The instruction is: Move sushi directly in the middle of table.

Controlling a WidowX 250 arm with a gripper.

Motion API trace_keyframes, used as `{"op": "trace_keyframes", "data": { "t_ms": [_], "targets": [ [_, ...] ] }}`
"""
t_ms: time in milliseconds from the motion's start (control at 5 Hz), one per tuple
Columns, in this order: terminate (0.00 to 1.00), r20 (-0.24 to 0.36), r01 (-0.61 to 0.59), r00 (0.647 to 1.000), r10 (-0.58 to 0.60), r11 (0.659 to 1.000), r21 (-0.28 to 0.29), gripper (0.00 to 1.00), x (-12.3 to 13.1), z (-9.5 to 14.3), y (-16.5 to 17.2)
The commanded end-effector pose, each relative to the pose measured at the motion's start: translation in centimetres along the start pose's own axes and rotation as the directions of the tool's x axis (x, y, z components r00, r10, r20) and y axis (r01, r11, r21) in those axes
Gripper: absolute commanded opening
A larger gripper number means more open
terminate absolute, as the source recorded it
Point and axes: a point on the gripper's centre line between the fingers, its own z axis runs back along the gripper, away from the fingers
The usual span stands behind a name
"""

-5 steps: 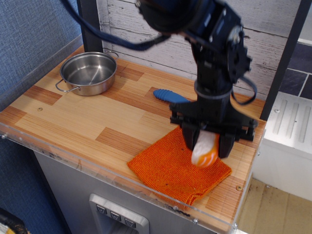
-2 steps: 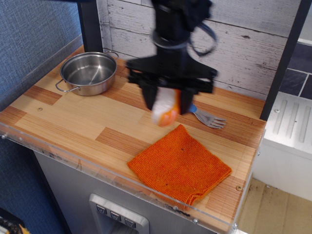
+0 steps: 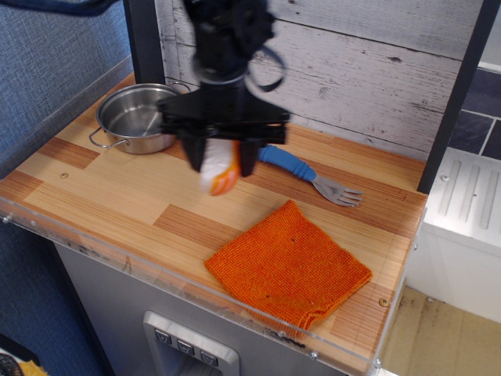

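Small oval toy sushi (image 3: 218, 171), white rice body with glossy orange striped top, hanging clear of the wood, orange end pointing down. Sitting pinched between the two black fingers of the dark robot gripper (image 3: 219, 160), jaws clamped on its sides. Hovering roughly above the middle of the light and reddish-brown wood-plank table (image 3: 102, 184) with its clear acrylic rim; exact height above the planks not readable from this single view.

Surroundings, working outward: blue-handled grey metal fork (image 3: 309, 174) lying just to the right and behind; round stainless steel pot (image 3: 142, 117) standing at the back left corner; orange knitted cloth (image 3: 288, 266) lying at the front right, well apart from the sushi.

Risks, as judgement:
- Holding only the upper part of the sushi, so a glossy surface possibly slipping free during descent.
- Releasing from height likely causing the oval body to bounce or roll off centre, perhaps toward the fork.
- Pressing too low risking the fingers striking the planks.
- Single oblique view making the true centre hard to gauge; landing offset toward the pot side plausible.
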Motion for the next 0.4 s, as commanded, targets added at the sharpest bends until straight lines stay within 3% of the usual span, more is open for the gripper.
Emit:
{"op": "trace_keyframes", "data": {
  "t_ms": [0,200],
  "targets": [
    [0.0,-0.006,-0.062,0.998,0.062,0.998,-0.006,0.0,1.2,-2.8,2.8],
    [0.0,-0.038,-0.067,0.997,0.067,0.998,-0.014,0.0,1.8,-4.4,3.1]
  ]
}}
